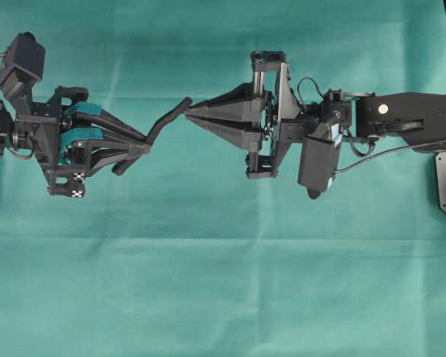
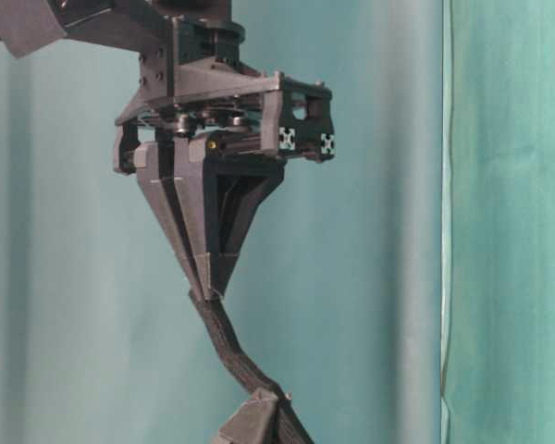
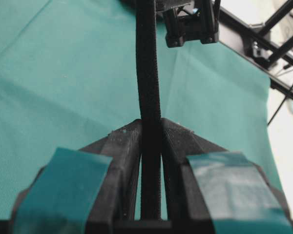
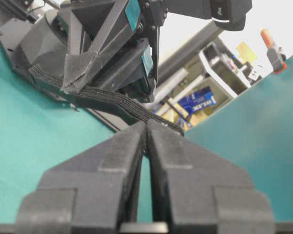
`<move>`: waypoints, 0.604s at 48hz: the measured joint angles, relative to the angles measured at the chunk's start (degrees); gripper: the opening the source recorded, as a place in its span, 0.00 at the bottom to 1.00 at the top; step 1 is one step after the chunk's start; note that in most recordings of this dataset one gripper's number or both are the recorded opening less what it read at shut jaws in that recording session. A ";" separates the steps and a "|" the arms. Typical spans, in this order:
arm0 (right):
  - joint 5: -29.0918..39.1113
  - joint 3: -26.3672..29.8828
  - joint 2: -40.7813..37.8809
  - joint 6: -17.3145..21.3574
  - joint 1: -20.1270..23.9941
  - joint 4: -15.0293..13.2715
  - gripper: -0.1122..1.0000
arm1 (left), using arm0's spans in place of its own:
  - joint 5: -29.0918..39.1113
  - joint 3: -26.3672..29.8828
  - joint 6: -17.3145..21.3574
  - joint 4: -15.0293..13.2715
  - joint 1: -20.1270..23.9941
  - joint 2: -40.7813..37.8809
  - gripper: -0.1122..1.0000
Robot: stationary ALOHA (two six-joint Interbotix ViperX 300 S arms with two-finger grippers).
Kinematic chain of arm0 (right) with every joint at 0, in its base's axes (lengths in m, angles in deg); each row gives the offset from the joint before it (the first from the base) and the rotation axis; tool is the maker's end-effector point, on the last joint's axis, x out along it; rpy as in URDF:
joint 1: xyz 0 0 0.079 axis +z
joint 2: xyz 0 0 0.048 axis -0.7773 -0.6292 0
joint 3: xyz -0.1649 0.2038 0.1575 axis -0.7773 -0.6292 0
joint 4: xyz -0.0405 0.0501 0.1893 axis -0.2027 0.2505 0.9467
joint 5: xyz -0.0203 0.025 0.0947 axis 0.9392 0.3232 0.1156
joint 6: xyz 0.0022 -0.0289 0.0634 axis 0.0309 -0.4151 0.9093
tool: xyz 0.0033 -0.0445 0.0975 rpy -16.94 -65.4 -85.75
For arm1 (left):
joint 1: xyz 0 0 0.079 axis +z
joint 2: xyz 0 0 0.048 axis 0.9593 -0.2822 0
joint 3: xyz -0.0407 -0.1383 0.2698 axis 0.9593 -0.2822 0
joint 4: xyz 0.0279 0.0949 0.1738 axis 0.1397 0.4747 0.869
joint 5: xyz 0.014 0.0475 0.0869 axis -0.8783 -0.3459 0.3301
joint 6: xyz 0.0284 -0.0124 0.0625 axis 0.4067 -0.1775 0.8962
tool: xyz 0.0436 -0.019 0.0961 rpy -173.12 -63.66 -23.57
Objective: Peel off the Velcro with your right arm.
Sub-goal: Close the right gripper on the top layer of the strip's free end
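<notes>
The Velcro (image 1: 163,123) is a thin black strap held in the air between the two grippers. My left gripper (image 3: 150,127), with teal patches on its fingers (image 3: 63,187), is shut on the strap's lower part (image 3: 149,97). The right arm (image 1: 401,111) reaches in from the right. Its plain black gripper (image 1: 187,111) is shut, with its tips pinched at the strap's free end (image 4: 122,102). In the table-level view the right gripper (image 2: 208,294) points down onto the strap (image 2: 227,347), and the left gripper's tips (image 2: 254,416) hold it below.
Green cloth (image 1: 223,282) covers the whole table under both arms. The right wrist camera housing (image 1: 317,160) hangs beside that arm. Shelving and clutter (image 4: 205,92) show beyond the table's edge.
</notes>
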 measured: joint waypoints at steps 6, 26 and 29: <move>0.00 0.00 0.00 0.00 0.00 0.00 0.02 | 0.00 0.00 0.00 -0.09 -0.09 0.00 0.19; 0.00 0.00 0.00 0.00 0.00 0.00 0.02 | -0.09 0.00 0.00 -0.09 0.00 0.44 0.19; 0.00 0.00 0.00 0.09 0.00 0.09 0.02 | -0.09 0.00 0.00 0.00 -0.09 0.44 0.19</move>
